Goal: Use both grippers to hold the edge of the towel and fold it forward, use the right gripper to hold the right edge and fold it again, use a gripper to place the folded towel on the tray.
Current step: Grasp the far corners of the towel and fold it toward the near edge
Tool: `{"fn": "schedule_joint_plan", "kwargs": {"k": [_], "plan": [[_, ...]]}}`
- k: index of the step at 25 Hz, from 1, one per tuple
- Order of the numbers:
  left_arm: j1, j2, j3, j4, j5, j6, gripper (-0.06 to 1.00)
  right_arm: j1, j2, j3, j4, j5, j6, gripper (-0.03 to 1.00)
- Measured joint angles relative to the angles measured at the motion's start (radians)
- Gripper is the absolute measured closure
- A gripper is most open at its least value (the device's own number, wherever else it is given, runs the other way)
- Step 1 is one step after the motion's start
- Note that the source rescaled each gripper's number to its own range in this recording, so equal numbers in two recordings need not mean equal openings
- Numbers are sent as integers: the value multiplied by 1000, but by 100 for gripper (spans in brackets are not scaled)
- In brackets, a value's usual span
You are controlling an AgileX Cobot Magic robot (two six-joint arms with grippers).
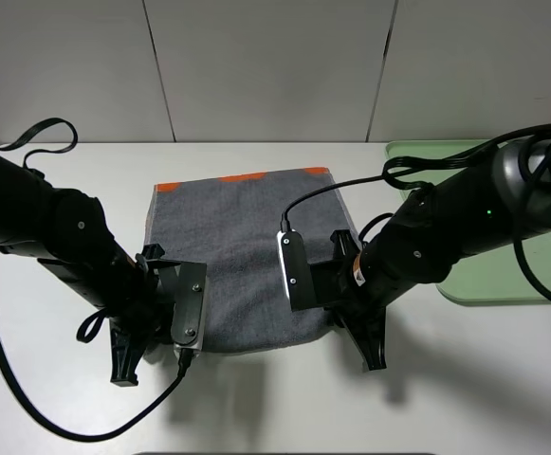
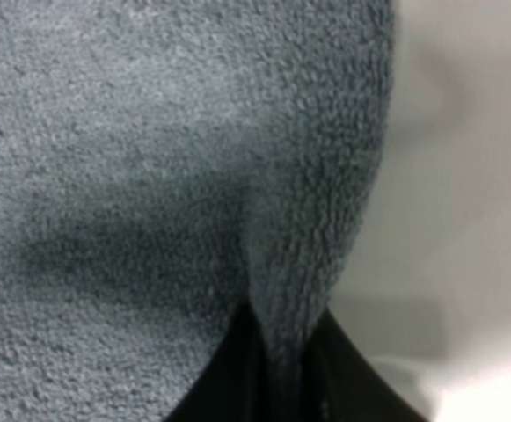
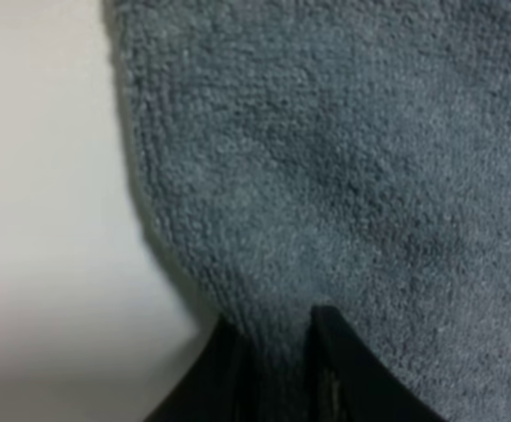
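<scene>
Your left gripper [image 2: 277, 360] and right gripper [image 3: 277, 347] each pinch a fold of the towel [image 1: 237, 237], which lies beside the tray [image 1: 503, 280].

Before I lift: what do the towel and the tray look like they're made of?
The towel looks like soft terry cloth, dark grey and matte; a fuzzy pile shows in both wrist views. The tray is probably moulded plastic: pale green, smooth and even, with rounded corners and a low raised rim.

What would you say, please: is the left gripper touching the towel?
Touching. The left wrist view shows a ridge of towel pinched between the shut jaws of the left gripper.
</scene>
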Motion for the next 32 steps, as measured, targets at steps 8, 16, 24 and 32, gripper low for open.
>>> {"fn": "schedule_joint_plan", "kwargs": {"k": [8,16,24,32], "plan": [[0,0,0,0,0,0,93,1,1,0,0,-2,0,97],[0,0,0,0,-3,0,93,1,3,0,0,-11,0,97],[0,0,0,0,-4,0,93,1,0,0,0,-12,0,97],[0,-29,1,0,38,0,94,1,-19,0,2,37,2,97]]}}
